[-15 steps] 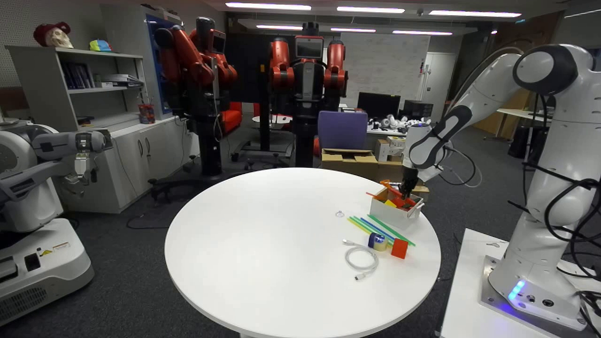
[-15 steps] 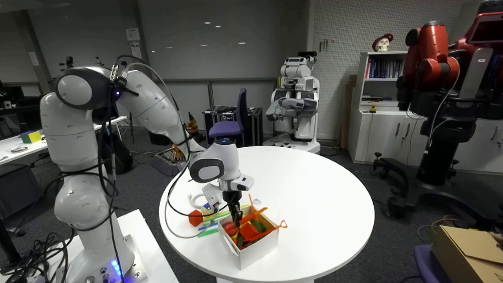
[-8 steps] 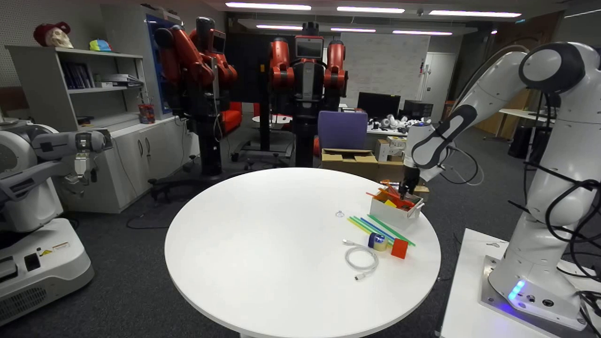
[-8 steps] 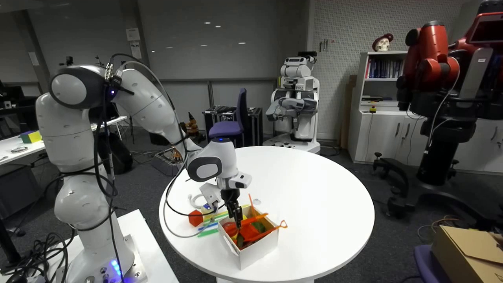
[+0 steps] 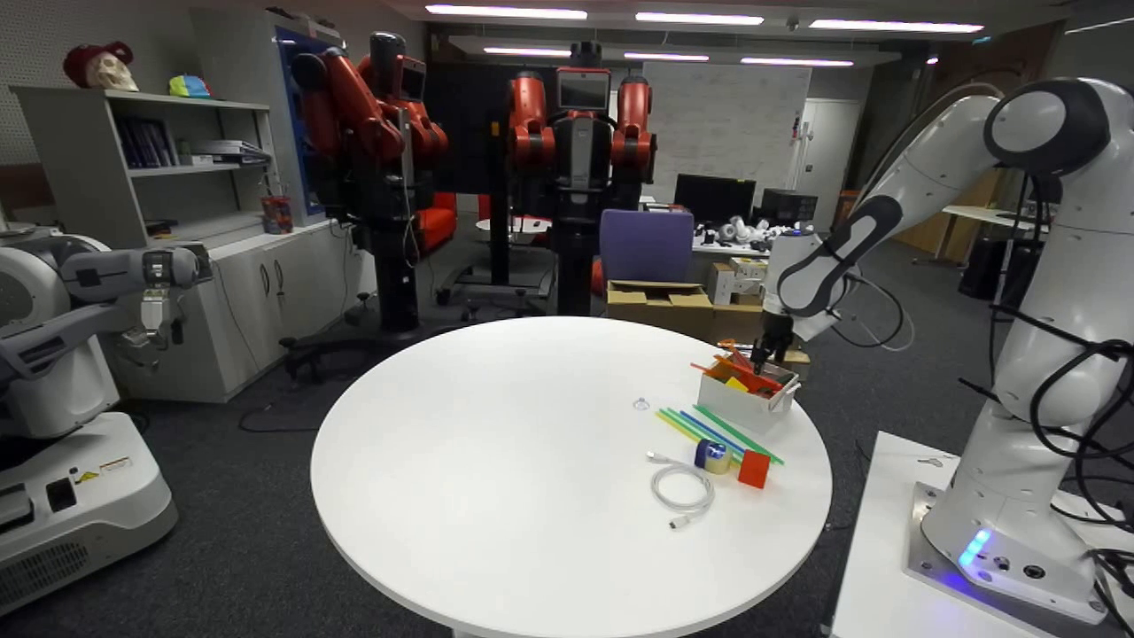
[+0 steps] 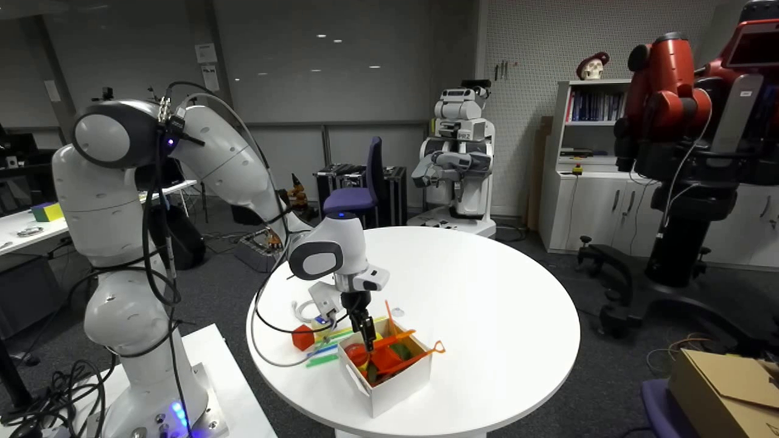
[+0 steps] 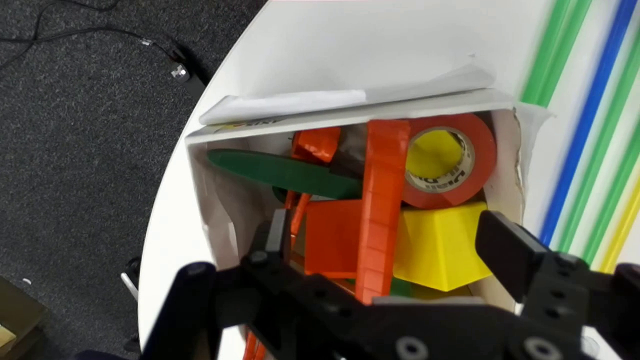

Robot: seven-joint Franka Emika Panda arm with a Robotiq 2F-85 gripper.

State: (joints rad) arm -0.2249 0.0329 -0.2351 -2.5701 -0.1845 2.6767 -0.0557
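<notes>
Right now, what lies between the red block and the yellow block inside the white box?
In the wrist view, a long orange-red strip runs between the red block and the yellow block.

Blue stick [image 7: 588,120] cut off, orange strip [image 7: 383,200] part-hidden

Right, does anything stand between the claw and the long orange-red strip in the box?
Nothing visible does: in the wrist view, the open claw brackets the orange-red strip, which lies partly over the red block and yellow block. Its lower end is hidden.
</notes>
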